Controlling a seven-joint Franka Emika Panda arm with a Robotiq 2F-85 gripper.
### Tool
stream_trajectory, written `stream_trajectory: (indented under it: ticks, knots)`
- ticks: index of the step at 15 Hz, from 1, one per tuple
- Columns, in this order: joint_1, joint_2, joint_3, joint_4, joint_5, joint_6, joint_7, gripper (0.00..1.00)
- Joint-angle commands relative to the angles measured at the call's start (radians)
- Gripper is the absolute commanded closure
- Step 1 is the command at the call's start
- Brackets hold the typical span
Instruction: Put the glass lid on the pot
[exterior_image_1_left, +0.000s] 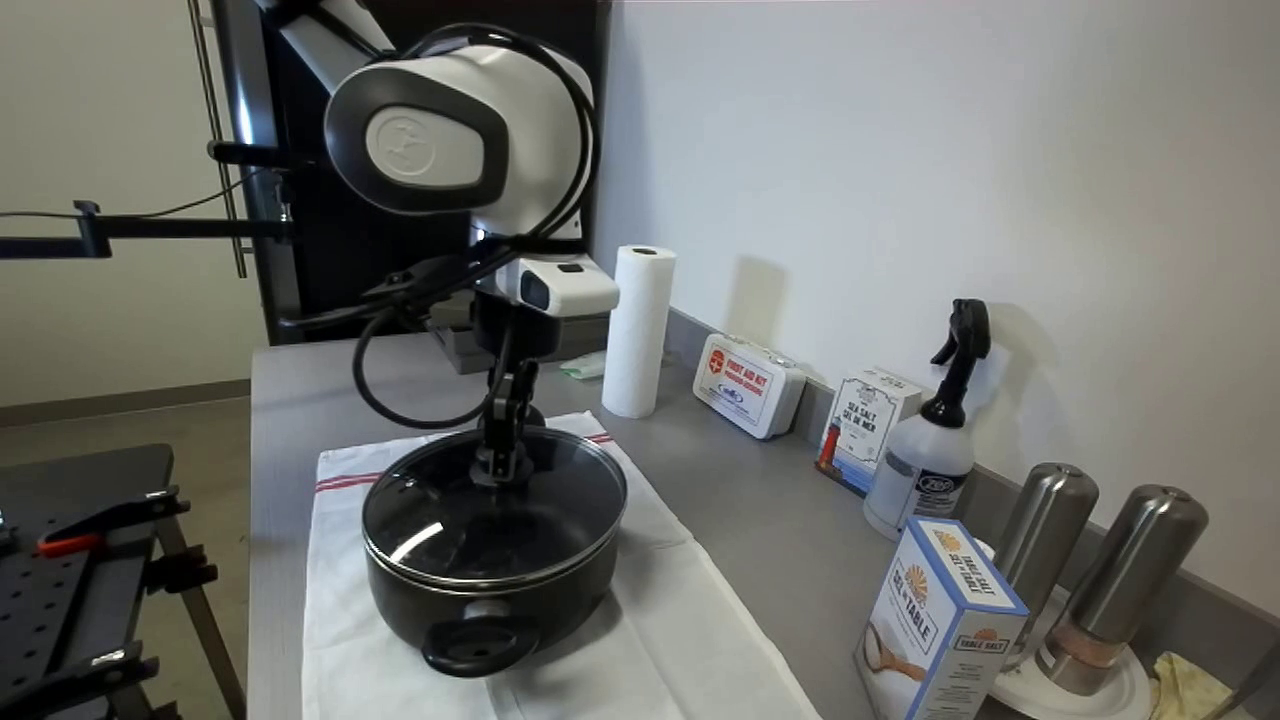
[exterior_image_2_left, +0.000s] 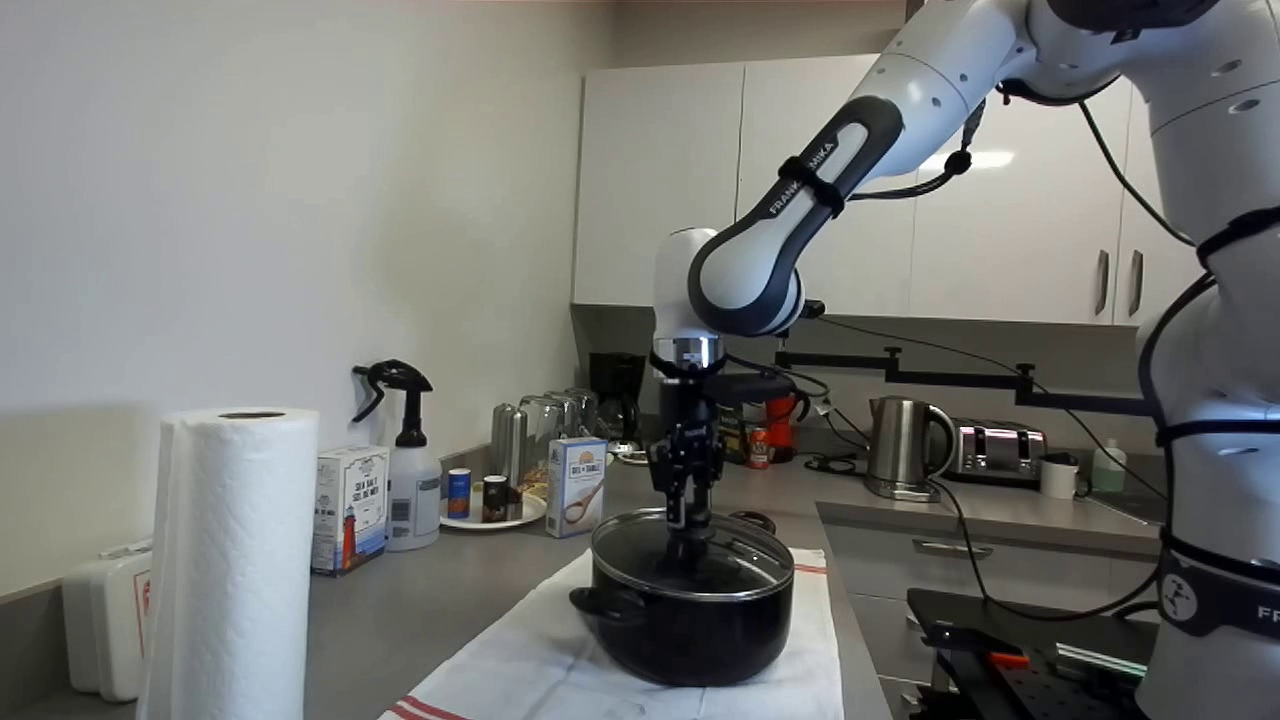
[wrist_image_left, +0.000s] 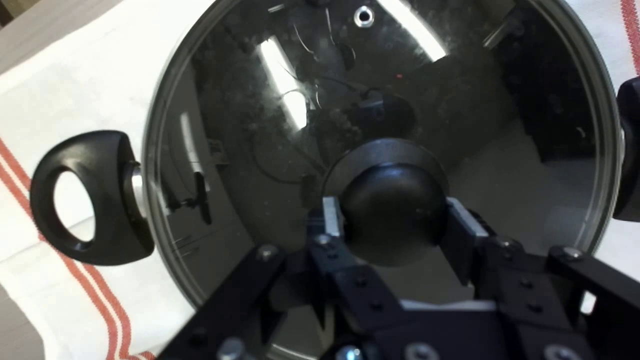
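The black pot (exterior_image_1_left: 400, 600) stands on a white towel in both exterior views (exterior_image_2_left: 690, 645). The glass lid (exterior_image_1_left: 570, 500) lies level on the pot, its metal rim along the pot's rim, in both exterior views (exterior_image_2_left: 755, 565). In the wrist view the lid (wrist_image_left: 475, 125) covers the pot's opening, and a pot handle (wrist_image_left: 105, 240) shows at the left. My gripper (wrist_image_left: 392, 215) points down over the lid's centre. Its fingers are on both sides of the black knob (wrist_image_left: 395, 192) and appear to touch it. The knob is mostly hidden by the gripper in the exterior views (exterior_image_1_left: 503, 465).
The towel (exterior_image_1_left: 680, 620) has red stripes. Along the wall stand a paper towel roll (exterior_image_1_left: 640, 330), a first aid kit (exterior_image_1_left: 748, 385), a sea salt box (exterior_image_1_left: 865, 425), a spray bottle (exterior_image_1_left: 920, 460), a table salt box (exterior_image_1_left: 940, 630) and steel mills (exterior_image_1_left: 1125, 590).
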Motion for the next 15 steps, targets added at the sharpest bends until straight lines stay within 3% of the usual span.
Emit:
stream_trajectory:
  ticks: [1, 8, 9, 10, 11, 15]
  knots:
    - [0.006, -0.030, 0.008, -0.006, 0.039, -0.022, -0.017, 0.75]
    - [0.005, -0.019, 0.006, -0.007, 0.037, -0.023, -0.015, 0.75]
    - [0.004, -0.020, 0.006, -0.007, 0.041, -0.024, -0.017, 0.71]
    - [0.004, -0.022, 0.007, -0.009, 0.043, -0.022, -0.018, 0.25]
    - [0.004, -0.026, 0.008, -0.012, 0.044, -0.018, -0.021, 0.24]
    - [0.010, -0.041, 0.011, -0.018, 0.042, -0.013, -0.016, 0.01]
